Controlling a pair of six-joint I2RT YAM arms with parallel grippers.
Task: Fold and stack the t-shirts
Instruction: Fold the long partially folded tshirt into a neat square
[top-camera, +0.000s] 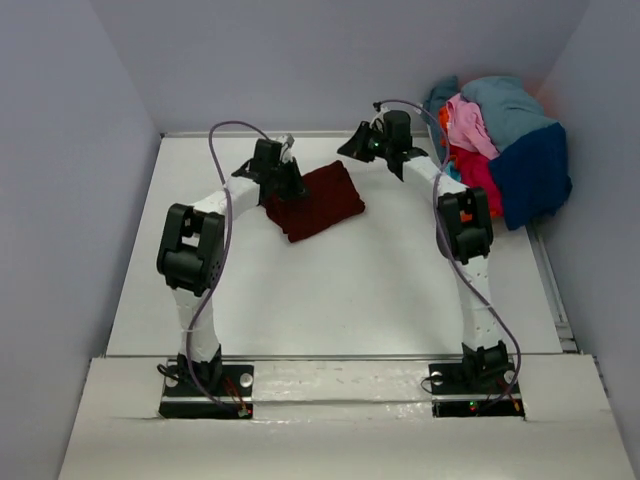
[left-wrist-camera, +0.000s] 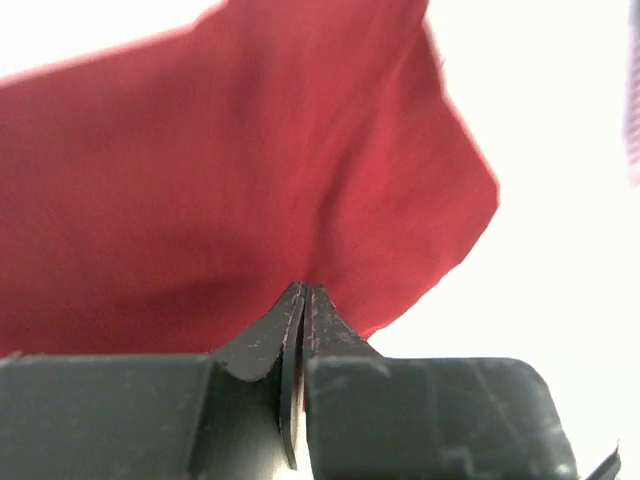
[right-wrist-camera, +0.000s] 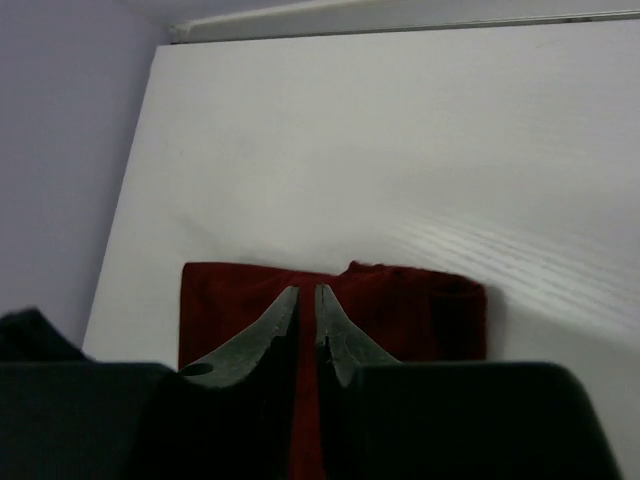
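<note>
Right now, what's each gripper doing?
Left gripper: closed at the maroon shirt; whether it pinches cloth is unclear.
Right gripper: closed, holding nothing.

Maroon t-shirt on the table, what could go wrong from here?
The left gripper sits shut at the edge of the maroon t-shirt; if cloth is caught, lifting away could drag the fold open. The pile of t-shirts is heaped in the right corner; pulling one out may tumble the rest.

table: white | far centre: 1 folded maroon t-shirt flat | far right corner: heap of t-shirts
</note>
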